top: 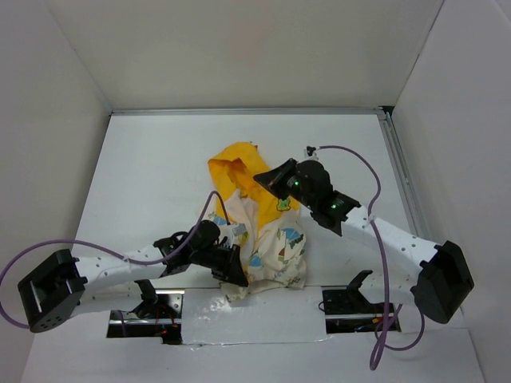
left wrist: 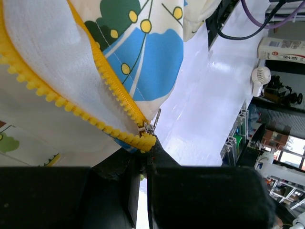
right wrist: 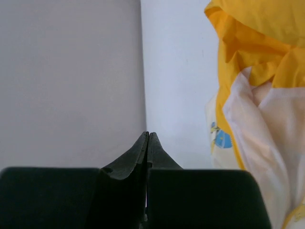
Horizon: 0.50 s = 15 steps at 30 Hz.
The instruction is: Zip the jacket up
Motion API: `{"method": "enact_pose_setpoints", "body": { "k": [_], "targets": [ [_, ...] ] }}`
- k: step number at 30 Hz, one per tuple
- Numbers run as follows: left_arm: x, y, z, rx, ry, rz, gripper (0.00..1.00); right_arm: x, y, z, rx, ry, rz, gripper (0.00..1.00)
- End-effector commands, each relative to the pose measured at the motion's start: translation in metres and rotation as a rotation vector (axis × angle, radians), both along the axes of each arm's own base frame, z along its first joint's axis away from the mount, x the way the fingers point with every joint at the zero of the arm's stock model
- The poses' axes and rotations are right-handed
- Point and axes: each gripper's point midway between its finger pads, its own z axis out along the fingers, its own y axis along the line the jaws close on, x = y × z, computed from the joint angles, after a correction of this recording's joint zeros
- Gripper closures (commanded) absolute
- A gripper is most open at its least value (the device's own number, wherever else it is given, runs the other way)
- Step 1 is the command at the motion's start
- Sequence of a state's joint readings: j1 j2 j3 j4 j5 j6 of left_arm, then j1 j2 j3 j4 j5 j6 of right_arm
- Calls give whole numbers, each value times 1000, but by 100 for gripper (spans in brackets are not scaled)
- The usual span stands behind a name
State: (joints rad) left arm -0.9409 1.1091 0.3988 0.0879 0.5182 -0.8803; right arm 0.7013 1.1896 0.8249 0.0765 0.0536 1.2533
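The jacket (top: 279, 243) lies crumpled mid-table, with its yellow-orange hood (top: 234, 171) toward the far side. My left gripper (top: 236, 274) is at the jacket's near hem. In the left wrist view it (left wrist: 147, 149) is shut on the bottom end of the yellow zipper (left wrist: 119, 95), and the metal slider (left wrist: 149, 128) sits just above the fingertips. The two rows of teeth spread apart above the slider. My right gripper (top: 262, 180) hovers over the hood's right edge. In the right wrist view it (right wrist: 147, 136) is shut and empty, with the jacket (right wrist: 267, 124) to its right.
The white table (top: 160, 175) is boxed in by white walls at the back and both sides. A metal rail (top: 399, 167) runs along the right edge. Two openings with cables (top: 152, 319) lie at the near edge. A purple cable (top: 359, 159) loops over the right arm.
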Motion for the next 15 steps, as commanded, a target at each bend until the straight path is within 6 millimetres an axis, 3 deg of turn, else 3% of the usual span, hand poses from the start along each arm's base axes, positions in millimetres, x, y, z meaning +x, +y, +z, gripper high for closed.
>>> {"method": "enact_pose_setpoints", "body": {
  "k": [1,5,9,10,13,15],
  "targets": [
    [-3,0,13,-17,1,3,100,11,7,17,-67,-113,18,100],
    [12,2,27,17,-65,54,100,-17,9,7,-374,-314,180,100],
    [17,3,42,15,-84,84,100,-56,-10,-30,-623,-347,230,99],
    [18,2,48,0,-96,86,100,-65,-12,-27,-637,-379,256,91],
    [34,-2,73,-28,-130,109,100,-93,-9,-29,-660,-403,348,84],
    [45,-3,79,-21,-158,138,100,-112,-5,-24,-627,-418,408,83]
  ]
}}
